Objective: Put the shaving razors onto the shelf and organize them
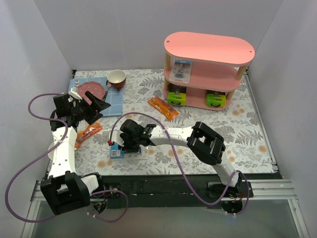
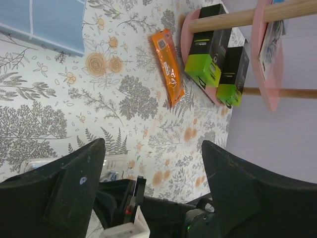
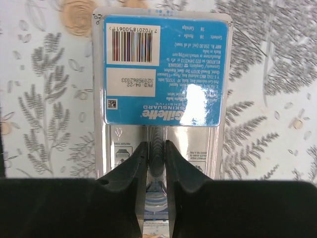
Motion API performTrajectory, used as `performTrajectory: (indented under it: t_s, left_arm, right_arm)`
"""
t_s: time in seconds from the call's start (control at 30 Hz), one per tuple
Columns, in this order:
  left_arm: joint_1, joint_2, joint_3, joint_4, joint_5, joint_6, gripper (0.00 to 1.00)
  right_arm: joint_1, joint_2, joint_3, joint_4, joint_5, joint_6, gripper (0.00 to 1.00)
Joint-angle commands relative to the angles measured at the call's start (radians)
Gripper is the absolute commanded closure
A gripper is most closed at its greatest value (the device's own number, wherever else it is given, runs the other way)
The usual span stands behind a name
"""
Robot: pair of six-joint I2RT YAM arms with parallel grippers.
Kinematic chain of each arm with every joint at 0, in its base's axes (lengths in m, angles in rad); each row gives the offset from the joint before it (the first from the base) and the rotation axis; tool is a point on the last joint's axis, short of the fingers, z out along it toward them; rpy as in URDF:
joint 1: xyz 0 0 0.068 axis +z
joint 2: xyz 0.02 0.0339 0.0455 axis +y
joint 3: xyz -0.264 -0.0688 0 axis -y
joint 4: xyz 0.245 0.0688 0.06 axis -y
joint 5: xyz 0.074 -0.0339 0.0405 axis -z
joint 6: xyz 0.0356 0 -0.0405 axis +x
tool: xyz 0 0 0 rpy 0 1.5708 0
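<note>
My right pincer [image 3: 156, 148] pinches the blister pack [image 3: 163, 74] lying flat on the worktop [image 1: 247, 129]; the left pincer [image 2: 153, 153] gapes wide, empty. An orange packet [image 1: 162, 108] lies between pack and shelf [image 1: 210, 49]. The pack's lower end is hidden behind the pincer.

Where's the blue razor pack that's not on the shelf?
The blue razor pack lies on the table, front-left of centre in the top view, gripped by the right pincer.

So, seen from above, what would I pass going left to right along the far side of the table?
In order: round pink plate on a blue tiled mat → red cup with cream inside → long orange packet → pink three-tier shelf with wooden posts.
</note>
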Motion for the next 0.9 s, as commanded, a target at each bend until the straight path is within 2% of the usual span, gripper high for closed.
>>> performTrajectory:
  t_s: [0.0,0.13,0.27,0.37,0.5,0.67,0.87]
  left_arm:
    - [0.005,0.015,0.006,0.075,0.046,-0.012,0.23]
    - [0.004,0.029,-0.027,0.202,0.147,-0.059,0.23]
    - [-0.027,0.02,-0.128,0.477,0.281,-0.139,0.22]
    - [-0.088,-0.005,-0.176,0.648,0.29,-0.193,0.2]
    - [-0.188,0.044,-0.152,0.673,0.295,-0.202,0.19]
    - [-0.226,0.142,-0.097,0.734,0.323,-0.233,0.19]
    - [-0.248,0.23,-0.057,0.675,0.293,-0.225,0.23]
  right_arm:
    - [-0.074,-0.065,-0.034,0.04,0.123,0.055,0.99]
    - [-0.17,-0.236,-0.063,0.021,0.088,0.188,0.99]
    - [-0.276,-0.358,-0.086,-0.018,0.079,0.392,0.99]
    - [-0.288,-0.41,-0.092,-0.025,0.143,0.46,0.99]
    - [-0.284,-0.45,-0.098,0.006,0.233,0.535,0.99]
    - [-0.279,-0.447,-0.094,0.02,0.237,0.544,0.99]
    - [-0.278,-0.433,-0.057,0.037,0.209,0.552,0.99]
